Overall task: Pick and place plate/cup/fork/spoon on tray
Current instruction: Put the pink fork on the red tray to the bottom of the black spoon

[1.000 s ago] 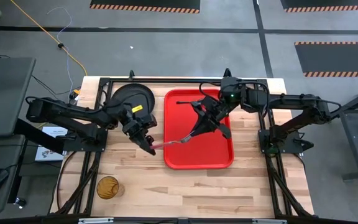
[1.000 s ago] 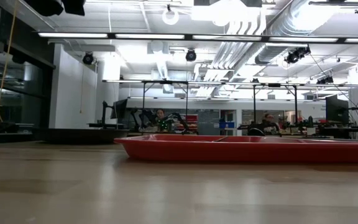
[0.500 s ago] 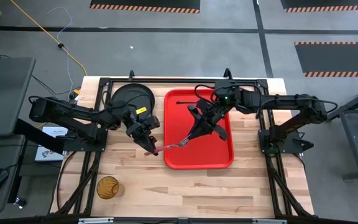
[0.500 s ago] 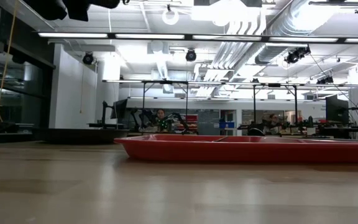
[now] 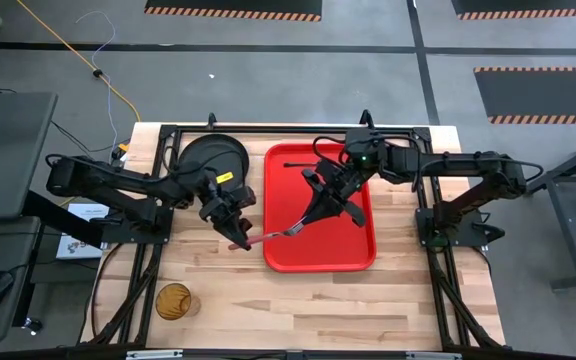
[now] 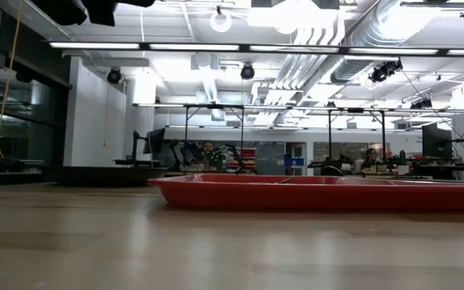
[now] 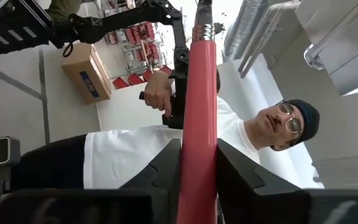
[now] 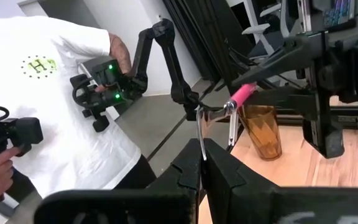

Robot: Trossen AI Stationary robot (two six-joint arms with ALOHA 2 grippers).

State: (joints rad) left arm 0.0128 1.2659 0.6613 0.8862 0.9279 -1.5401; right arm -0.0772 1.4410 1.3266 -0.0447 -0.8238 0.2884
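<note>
Plate (image 5: 214, 157) left of tray (image 5: 358, 255); spoon (image 5: 298, 163) in tray; cup (image 5: 174, 300) near front-left corner.

The pale butcher-block wooden table (image 5: 298, 290) stands on a grey concrete floor (image 5: 268, 80) marked with dark lines and orange-and-black hazard-striped mats (image 5: 233, 10). A yellow cable (image 5: 78, 55) trails across the floor. Level across the table, a large workshop opens out: long white fluorescent ceiling lights (image 6: 135, 46), exposed silver ventilation ducts (image 6: 337, 36), a white wall (image 6: 99, 121) and black-framed workbenches (image 6: 216, 133) further back.
</note>
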